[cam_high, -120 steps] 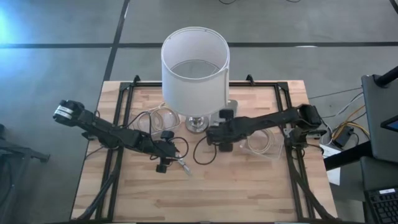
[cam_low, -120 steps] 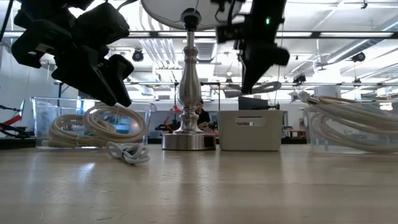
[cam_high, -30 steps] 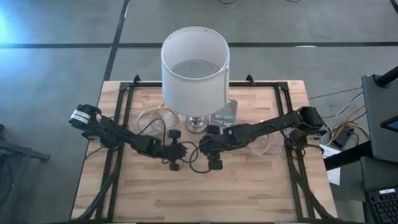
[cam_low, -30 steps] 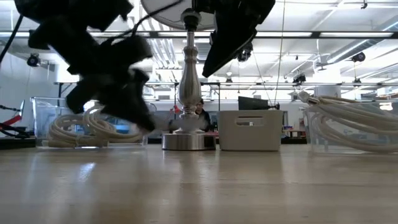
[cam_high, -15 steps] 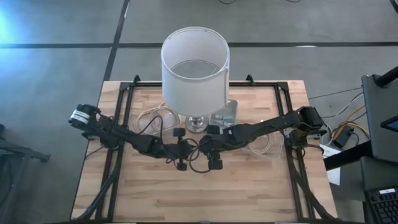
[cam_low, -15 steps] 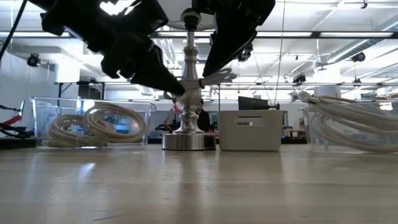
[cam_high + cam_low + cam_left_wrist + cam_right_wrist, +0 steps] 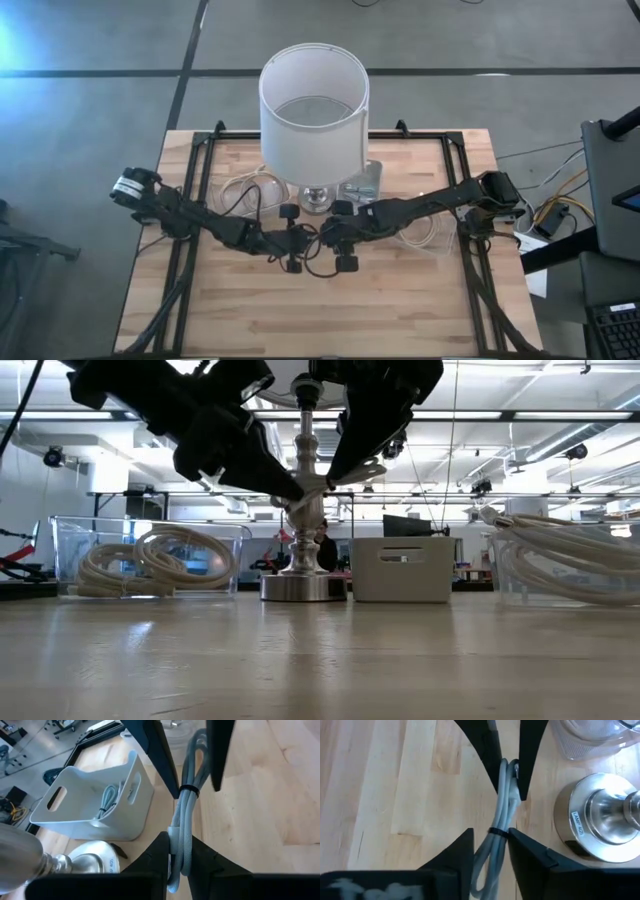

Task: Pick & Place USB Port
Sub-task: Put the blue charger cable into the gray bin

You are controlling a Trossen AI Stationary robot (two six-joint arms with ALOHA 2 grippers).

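Both hands meet mid-table [image 7: 400,300], left hand [image 7: 179,854] pinching the bundled cable [image 7: 184,820], right hand closing on it; lamp [image 7: 314,110], white bin [image 7: 95,802] close behind

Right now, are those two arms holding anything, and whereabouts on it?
Only the left arm holds one bundled grey cable above the table: the left gripper pinches one end, the right gripper is still open around it, near its black tie.

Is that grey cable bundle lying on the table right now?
No: in the low view the cable bundle hangs above the table, pinched by the left gripper, with the right gripper still open around it.
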